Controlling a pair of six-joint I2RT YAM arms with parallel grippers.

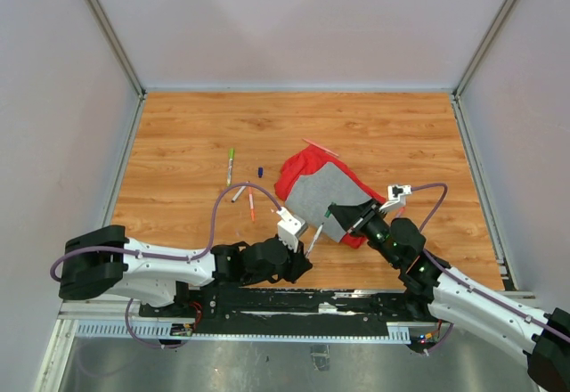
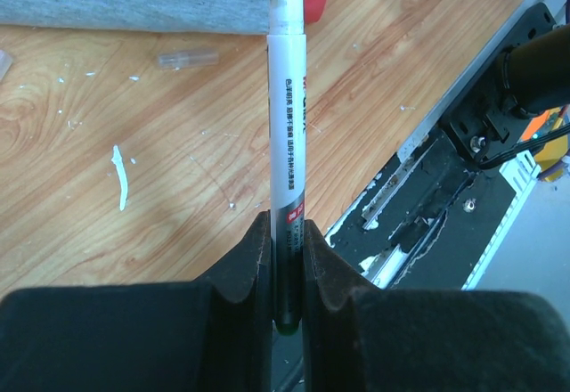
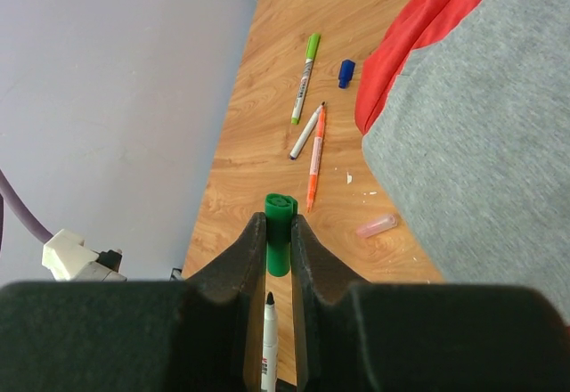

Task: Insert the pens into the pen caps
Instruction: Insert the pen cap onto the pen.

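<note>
White-barrelled marker pen, pinched at its dark tail by the left gripper, aims its tip lengthwise at the small green plastic cap clamped in the right gripper, just short.

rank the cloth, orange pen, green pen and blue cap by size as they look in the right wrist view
1. cloth
2. orange pen and green pen: about alike. The orange one looks slightly longer but lies nearer the camera, so they are not ranked.
3. blue cap
</note>
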